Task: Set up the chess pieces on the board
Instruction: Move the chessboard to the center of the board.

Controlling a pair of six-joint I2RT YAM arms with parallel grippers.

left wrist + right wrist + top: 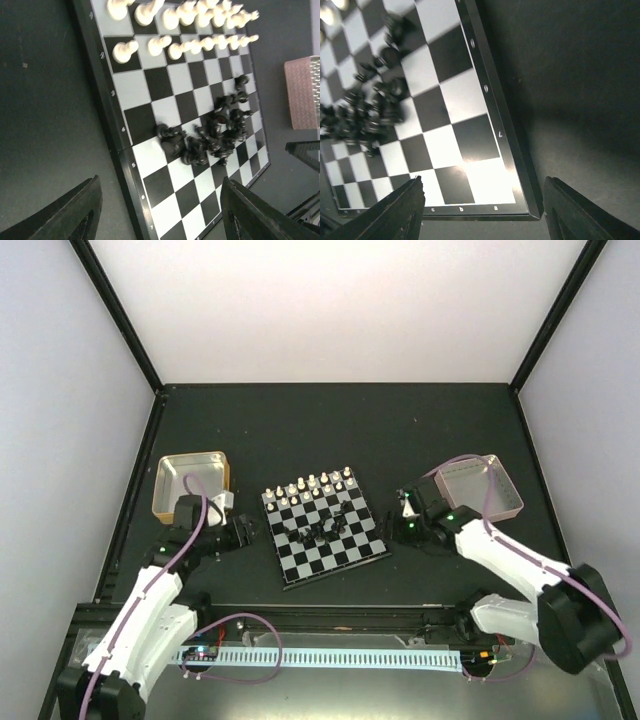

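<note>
The board (340, 555) lies slightly turned in the middle of the dark table. Tiny white chess pieces (312, 485) stand in two rows along its far side. The black chess pieces (320, 530) lie in a heap near the centre squares. My left gripper (252, 530) hovers just off the board's left edge, open and empty. In the left wrist view its fingers (75, 215) straddle the board's rim and bare squares (165, 180), short of the black heap (210, 135). My right gripper (400, 518) is open beside the right edge. Its fingers (580, 215) frame the board's corner (450, 100), with the black heap (365, 110) further off.
A shallow gold-rimmed metal tray (190, 485) sits behind the left arm. A pinkish tray (480, 485) sits behind the right arm and shows at the edge of the left wrist view (302, 92). White walls bound the table at the back and sides.
</note>
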